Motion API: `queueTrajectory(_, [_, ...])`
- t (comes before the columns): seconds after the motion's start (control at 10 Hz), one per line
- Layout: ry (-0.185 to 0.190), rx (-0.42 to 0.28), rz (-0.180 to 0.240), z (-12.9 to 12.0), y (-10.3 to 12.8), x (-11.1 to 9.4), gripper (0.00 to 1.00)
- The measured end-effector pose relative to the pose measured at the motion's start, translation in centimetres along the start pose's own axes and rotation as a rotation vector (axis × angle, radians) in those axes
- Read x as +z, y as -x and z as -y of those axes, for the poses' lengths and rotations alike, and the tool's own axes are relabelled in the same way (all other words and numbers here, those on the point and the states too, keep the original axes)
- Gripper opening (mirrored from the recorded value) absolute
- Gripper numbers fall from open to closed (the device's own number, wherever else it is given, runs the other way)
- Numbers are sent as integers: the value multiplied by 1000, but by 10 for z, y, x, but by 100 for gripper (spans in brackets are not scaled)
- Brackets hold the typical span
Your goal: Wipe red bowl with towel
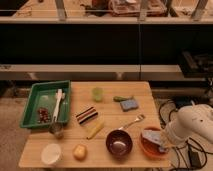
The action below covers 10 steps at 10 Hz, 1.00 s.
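1. Red bowl sits at the right end of the desk's near edge, just beside a darker bowl.
2. A grey-blue towel lies bunched inside the red bowl, covering much of its hollow.
3. The gripper is at the bowl's right rim, touching the towel, so the bowl lies directly camera-left of it.
4. Whether the gripper is clenched on the towel or released cannot be told.
5. The white arm reaches in from off the desk's right side, bent low over that corner.
6. Wiping likely calls for sweeping the towel leftward across the hollow.
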Motion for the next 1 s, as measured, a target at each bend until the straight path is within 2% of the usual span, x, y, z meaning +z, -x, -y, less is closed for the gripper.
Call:
queueTrajectory(0.3, [-6,-43,5,39,23,12,0])
queueTrajectory(0.5, [8,-79,31,49,45,21,0])
queueTrajectory(0.8, [49,-139,104,43,65,20,0])
queueTrajectory(1.0, [61,-152,125,31,68,0,0])
